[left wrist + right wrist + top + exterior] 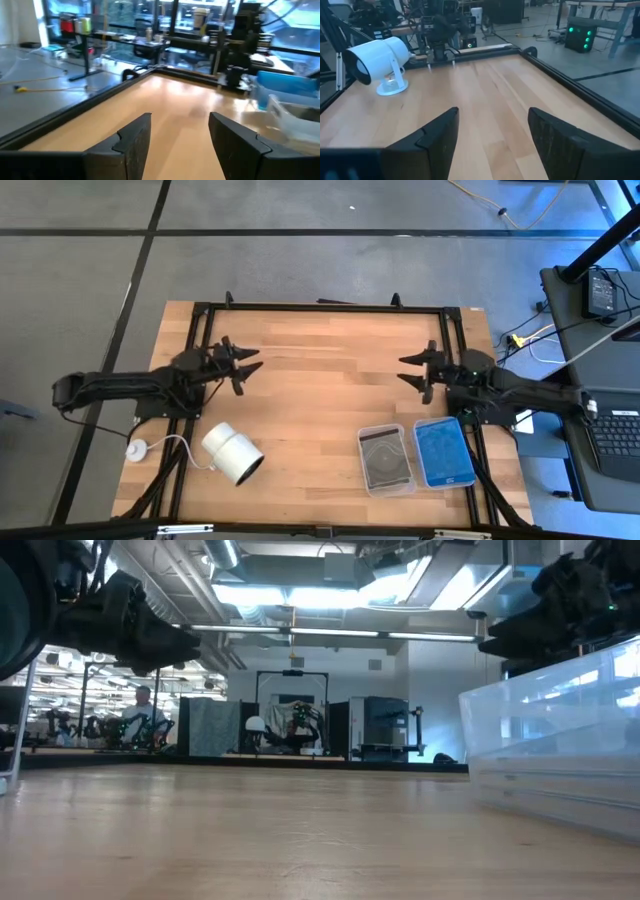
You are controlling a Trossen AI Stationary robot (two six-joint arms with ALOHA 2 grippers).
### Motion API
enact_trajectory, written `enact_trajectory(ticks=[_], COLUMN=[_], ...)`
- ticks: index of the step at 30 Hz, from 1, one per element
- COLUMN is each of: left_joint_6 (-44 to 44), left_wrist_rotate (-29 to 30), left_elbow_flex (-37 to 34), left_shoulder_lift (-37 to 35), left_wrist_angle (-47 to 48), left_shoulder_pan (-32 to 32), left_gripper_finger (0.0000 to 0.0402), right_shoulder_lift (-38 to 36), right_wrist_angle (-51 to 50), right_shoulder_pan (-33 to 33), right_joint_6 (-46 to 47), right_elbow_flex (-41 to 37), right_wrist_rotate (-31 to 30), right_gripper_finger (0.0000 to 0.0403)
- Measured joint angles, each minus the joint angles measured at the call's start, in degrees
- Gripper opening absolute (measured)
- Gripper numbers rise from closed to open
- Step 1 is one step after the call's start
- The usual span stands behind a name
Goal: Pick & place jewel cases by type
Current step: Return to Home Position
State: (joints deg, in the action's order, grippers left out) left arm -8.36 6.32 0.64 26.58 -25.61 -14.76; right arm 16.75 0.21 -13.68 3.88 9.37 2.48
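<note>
**Q:** Cases: where are they?
**A:** In the two clear bins on the right part of the surface (pixel 320 395), near the edge at the bottom of the high view. A grey case (pixel 386 456) with a round disc showing lies flat on top in the left bin (pixel 392 491). A blue case (pixel 444 450) lies flat on top in the right bin (pixel 450 483). The bins stand side by side. How many cases lie under each top one: cannot tell.

**Q:** Left tool?
**A:** The left tool (pixel 256 359) hovers over the left part of the surface, well apart from the bins, pointing toward the middle. Its wrist view shows the fingers (pixel 134 142) spread wide with bare wood between them. Nothing is held.

**Q:** Right tool?
**A:** The right tool (pixel 402 369) hangs over the right part, near the bins but farther from that edge, facing the left tool across bare wood. Its fingers (pixel 437 137) are wide apart and it has nothing in its grip.

**Q:** Anything else on the surface?
**A:** A white cylinder (pixel 233 453) lies near the bottom-left corner. A thin white lead (pixel 175 442) runs from it to a small round puck (pixel 138 448) by the left edge.
</note>
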Motion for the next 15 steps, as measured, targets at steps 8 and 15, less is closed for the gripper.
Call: enact_trajectory(ticks=[8,15], left_joint_6=[-0.7,-0.8], left_wrist_rotate=[0.6,0.4], left_elbow_flex=[-0.2,-0.2], left_shoulder_lift=[-11.5,-19.6], left_wrist_angle=[10.1,17.0], left_shoulder_pan=[-6.1,-7.9], left_gripper_finger=[0.0196,0.0196], right_shoulder_lift=[-14.2,-16.6], right_wrist_angle=[-9.9,-12.0], right_shoulder_pan=[-0.6,-0.6], right_joint_6=[0.4,0.4], right_elbow_flex=[-0.1,-1.2], right_wrist_rotate=[0.2,0.2], right_gripper_finger=[0.0242,0.0242])
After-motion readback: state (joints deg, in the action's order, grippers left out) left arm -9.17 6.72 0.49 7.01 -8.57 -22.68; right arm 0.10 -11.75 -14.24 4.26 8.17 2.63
